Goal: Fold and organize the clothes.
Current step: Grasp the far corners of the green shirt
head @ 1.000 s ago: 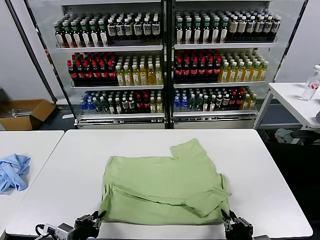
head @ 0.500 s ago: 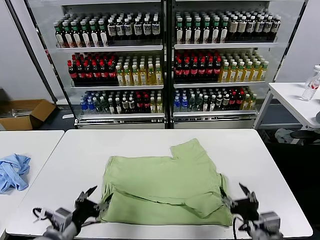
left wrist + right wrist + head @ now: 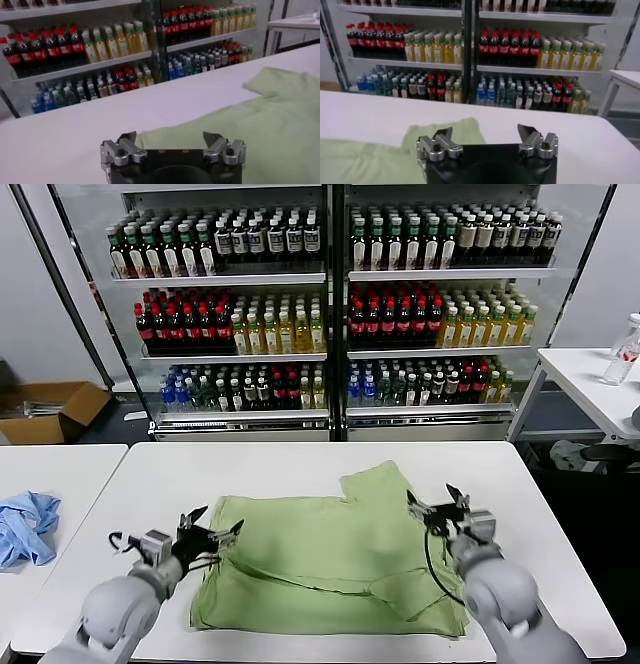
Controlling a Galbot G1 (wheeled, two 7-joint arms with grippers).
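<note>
A light green polo shirt point(image 3: 320, 559) lies partly folded on the white table point(image 3: 300, 464), plain back up, one sleeve sticking out toward the far side. My left gripper point(image 3: 212, 532) is open and empty, above the shirt's left edge. My right gripper point(image 3: 440, 502) is open and empty, above the shirt's right edge near the sleeve. The shirt shows in the left wrist view point(image 3: 240, 115) past the open left gripper point(image 3: 172, 137), and in the right wrist view point(image 3: 370, 157) behind the open right gripper point(image 3: 485, 132).
A blue cloth point(image 3: 25, 524) lies on a second table at the left. Glass-door fridges with bottles point(image 3: 330, 314) stand behind the table. A cardboard box point(image 3: 45, 409) sits on the floor at far left. Another table with a bottle point(image 3: 620, 354) stands at right.
Both grippers let go of the shirt's near edge and moved up and away along its sides. The folded near edge now lies flat on the shirt.
</note>
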